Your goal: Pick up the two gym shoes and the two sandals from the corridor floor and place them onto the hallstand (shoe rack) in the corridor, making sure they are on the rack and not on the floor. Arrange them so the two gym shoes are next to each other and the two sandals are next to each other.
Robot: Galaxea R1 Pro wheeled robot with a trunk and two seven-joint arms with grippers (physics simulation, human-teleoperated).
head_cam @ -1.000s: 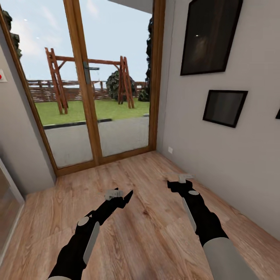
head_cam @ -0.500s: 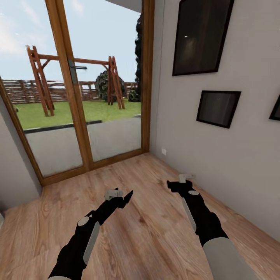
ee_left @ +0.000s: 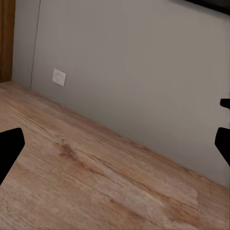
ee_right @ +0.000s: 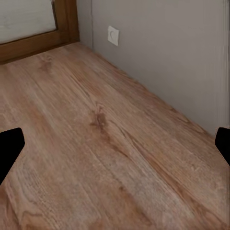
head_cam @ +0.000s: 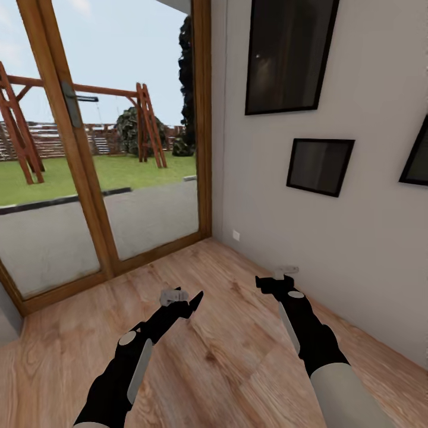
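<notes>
The corridor floor [ee_right: 96, 143] meets a grey wall [ee_right: 167, 52] with a white socket [ee_right: 113, 35]; two dark fingertips [ee_right: 9, 148] stand wide apart.

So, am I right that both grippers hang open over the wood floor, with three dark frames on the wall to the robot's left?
Not quite: in the head view the dark frames hang on the wall to the robot's right. The left gripper and right gripper do hang open over the wood floor.
</notes>
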